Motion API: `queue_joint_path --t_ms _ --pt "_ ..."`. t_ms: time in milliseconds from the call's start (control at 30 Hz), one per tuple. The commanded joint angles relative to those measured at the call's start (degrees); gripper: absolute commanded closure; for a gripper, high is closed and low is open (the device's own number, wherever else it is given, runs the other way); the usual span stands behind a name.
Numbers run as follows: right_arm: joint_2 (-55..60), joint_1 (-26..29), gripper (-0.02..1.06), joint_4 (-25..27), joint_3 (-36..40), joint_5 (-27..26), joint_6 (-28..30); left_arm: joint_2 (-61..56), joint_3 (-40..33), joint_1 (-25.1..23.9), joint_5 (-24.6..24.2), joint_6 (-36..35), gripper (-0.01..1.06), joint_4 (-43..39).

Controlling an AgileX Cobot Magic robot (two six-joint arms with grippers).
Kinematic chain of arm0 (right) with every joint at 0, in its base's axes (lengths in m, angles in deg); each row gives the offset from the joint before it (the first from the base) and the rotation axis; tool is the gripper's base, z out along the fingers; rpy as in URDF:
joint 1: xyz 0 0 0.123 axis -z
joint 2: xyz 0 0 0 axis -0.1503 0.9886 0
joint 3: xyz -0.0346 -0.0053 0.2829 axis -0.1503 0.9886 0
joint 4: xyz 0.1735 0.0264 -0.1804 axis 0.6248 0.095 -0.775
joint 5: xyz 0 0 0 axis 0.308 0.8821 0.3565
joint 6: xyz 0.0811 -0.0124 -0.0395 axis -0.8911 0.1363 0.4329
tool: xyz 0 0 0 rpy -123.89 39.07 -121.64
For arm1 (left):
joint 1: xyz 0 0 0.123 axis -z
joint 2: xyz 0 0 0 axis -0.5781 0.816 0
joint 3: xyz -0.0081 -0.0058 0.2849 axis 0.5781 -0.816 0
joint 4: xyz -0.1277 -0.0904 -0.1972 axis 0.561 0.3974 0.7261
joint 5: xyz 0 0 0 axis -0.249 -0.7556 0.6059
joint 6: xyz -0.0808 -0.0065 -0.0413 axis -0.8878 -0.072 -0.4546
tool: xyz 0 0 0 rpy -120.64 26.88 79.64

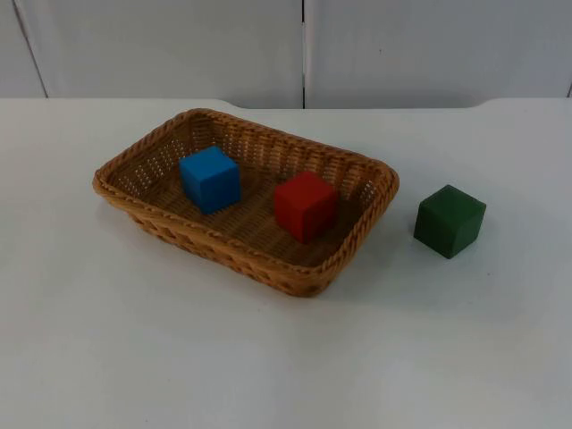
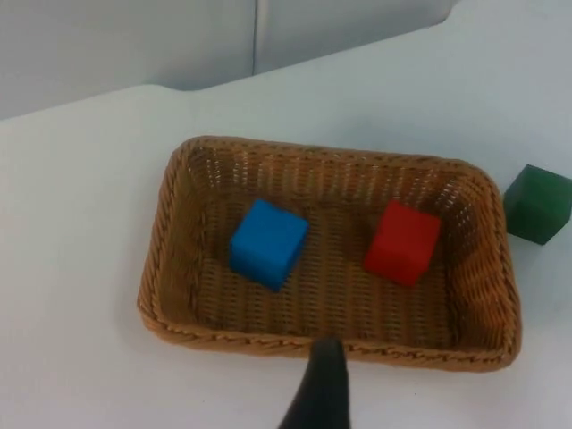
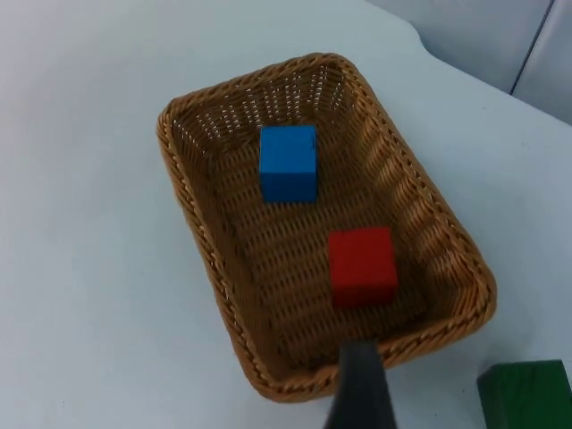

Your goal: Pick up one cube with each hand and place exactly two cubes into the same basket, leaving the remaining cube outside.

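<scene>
The blue cube (image 1: 210,179) and red cube (image 1: 305,206) sit apart inside the wicker basket (image 1: 371,210), the green cube (image 1: 450,221) left on the table (image 1: 134,357) beside it (deliberately, I'd judge). Whether either claw is apart or together, I cannot tell.

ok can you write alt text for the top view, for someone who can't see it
A brown woven wicker basket sits on a white table top holding two cubes: a blue cube at its left and a red cube at its right. A dark green cube stands on the table outside the basket, apart from its right rim.
</scene>
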Motion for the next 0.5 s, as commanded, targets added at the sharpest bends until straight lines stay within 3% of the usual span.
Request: queue_joint_path --t_ms 0,467 --pt "-1.70 0.11 0.49 0.10 1.22 -1.00 0.10 -2.14 -1.12 0.15 0.02 -0.11 0.33 -0.30" --pt "-13.01 0.11 0.49 0.20 10.36 -1.24 0.10 -16.74 -10.44 0.15 -1.21 -0.11 0.33 -0.18"
